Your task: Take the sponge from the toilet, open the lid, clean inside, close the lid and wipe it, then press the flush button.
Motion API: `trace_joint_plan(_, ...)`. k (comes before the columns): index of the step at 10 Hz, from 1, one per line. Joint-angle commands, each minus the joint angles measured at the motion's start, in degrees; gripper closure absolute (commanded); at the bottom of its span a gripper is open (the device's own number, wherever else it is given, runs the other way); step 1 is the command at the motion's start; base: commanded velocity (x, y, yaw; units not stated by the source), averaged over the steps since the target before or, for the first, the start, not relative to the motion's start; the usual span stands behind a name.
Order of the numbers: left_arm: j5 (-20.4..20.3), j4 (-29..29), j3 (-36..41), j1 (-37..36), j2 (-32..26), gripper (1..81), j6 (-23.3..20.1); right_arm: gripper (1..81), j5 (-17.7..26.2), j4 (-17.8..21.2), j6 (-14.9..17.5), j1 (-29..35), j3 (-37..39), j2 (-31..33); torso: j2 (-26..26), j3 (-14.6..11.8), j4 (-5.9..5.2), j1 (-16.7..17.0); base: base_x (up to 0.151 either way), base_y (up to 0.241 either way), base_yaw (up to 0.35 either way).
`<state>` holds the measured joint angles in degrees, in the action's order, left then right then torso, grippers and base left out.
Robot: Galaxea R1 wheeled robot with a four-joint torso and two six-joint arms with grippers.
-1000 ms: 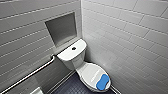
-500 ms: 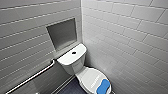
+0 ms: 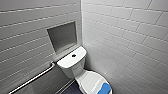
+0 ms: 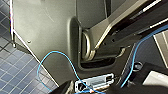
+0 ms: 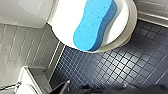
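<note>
Presently, ahead of the robot, a grab rail point(image 3: 35, 78) lines the tiled wall, then comes a wall recess point(image 3: 62, 36), then the toilet point(image 3: 72, 61) with its lid point(image 3: 87, 80) down. The sponge point(image 5: 93, 25) lies on the lid's front end, ahead of the right gripper point(image 5: 107, 90) and apart from it. For the left gripper point(image 4: 65, 88) and the right alike, the opening cannot be told.

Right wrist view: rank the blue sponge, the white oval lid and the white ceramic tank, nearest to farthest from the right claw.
1. Blue bean-shaped sponge, on the lid's front end.
2. White oval plastic lid, directly beneath it: too close to call.
3. White ceramic tank, behind the lid, farthest from the right claw.
</note>
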<state>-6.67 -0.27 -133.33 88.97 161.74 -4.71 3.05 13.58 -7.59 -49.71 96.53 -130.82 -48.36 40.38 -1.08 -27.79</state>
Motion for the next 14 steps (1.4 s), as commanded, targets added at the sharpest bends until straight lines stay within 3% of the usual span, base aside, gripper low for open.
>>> trace_joint_plan(1, 4.47, 0.44, -0.79, 1.34, 0.25, 1.0, -0.48, 1.0, 3.02, 1.19, -0.49, 6.41, -0.65, 2.46, -5.71, 5.32, 0.0, -3.67, 0.0, 0.0, 0.0)
trace_joint_plan(3, 4.47, 0.53, -1.41, 1.43, 1.21, 1.0, -0.48, 1.0, 3.19, 1.54, -0.49, 8.0, -0.65, 2.64, -9.47, 8.76, 0.0, -6.03, 0.0, 0.0, 0.0)
trace_joint_plan(4, 4.56, 0.53, -1.41, 1.43, 1.3, 1.0, -0.48, 1.0, 3.19, 1.88, -0.49, 8.79, -0.65, 2.55, -11.54, 5.31, 0.0, -7.37, 0.0, 0.0, 0.0)
trace_joint_plan(8, 4.47, 0.62, -1.5, 1.7, 1.57, 1.0, -0.48, 1.0, 3.19, 2.06, -3.29, 10.11, -0.04, 0.97, -18.88, 7.54, 0.0, -12.06, 0.0, 0.0, 0.0)
trace_joint_plan(9, 4.47, 0.62, -1.5, 1.78, 1.66, 1.0, -0.48, 1.0, 3.1, 1.98, -4.44, 10.28, 0.4, 0.1, -21.05, 11.78, 0.0, -13.4, 0.0, 0.0, 0.0)
trace_joint_plan(11, 4.47, 0.62, -1.5, 1.78, 1.74, 1.0, -0.48, 1.0, 3.1, 1.98, -5.67, 11.77, 1.02, -1.05, -24.52, 14.41, 0.0, -15.54, 0.0, 0.0, 0.0)
trace_joint_plan(12, 4.39, 0.62, -1.5, 1.87, 1.74, 1.0, -0.48, 1.0, 3.19, 2.15, -6.38, 12.74, 1.02, -1.23, -26.36, 10.73, 0.0, -16.7, 0.0, 0.0, 0.0)
trace_joint_plan(14, 4.38, 0.53, -1.67, 1.87, 1.83, 1.0, -0.48, 1.0, 3.19, 1.98, -8.48, 13.89, 1.11, -1.67, -29.73, 12.5, 0.0, -18.88, 0.0, 0.0, 0.0)
